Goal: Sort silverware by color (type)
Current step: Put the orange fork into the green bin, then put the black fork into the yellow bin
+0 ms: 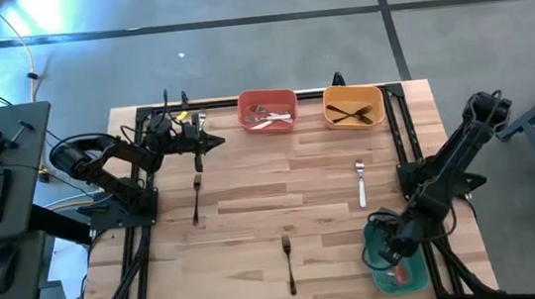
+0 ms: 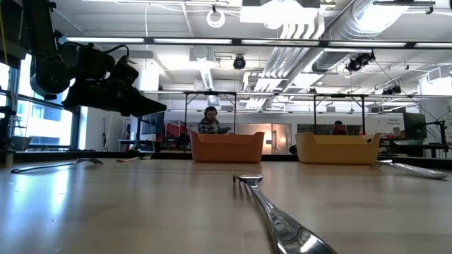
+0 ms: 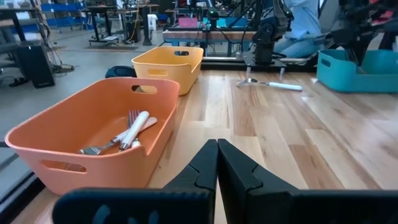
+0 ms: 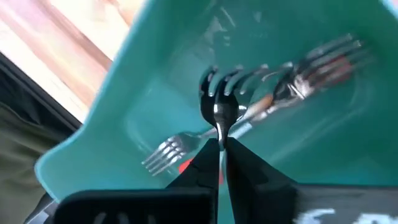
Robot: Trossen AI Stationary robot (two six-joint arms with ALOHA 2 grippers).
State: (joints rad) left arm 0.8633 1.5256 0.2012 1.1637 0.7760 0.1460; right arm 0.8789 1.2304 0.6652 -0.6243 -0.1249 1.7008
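Jaws of your right gripper (image 4: 219, 144) pinch a fork (image 4: 219, 106), tines pointing away, above the teal bin (image 1: 410, 276) at lower right.

At the table's far edge, orange plastic bin (image 1: 267, 109) with white-handled forks (image 1: 270, 119) in it sits left of yellow plastic bin (image 1: 354, 106) holding black-handled forks (image 1: 352, 115). Teal plastic bin (image 1: 397, 265) at near right corner holds forks with red-orange handles (image 4: 298, 84). Loose on the wooden table (image 1: 253, 201): dark-handled fork (image 1: 196, 199) at left, another (image 1: 288, 263) near centre front, white-handled fork (image 1: 361, 183) right of centre.
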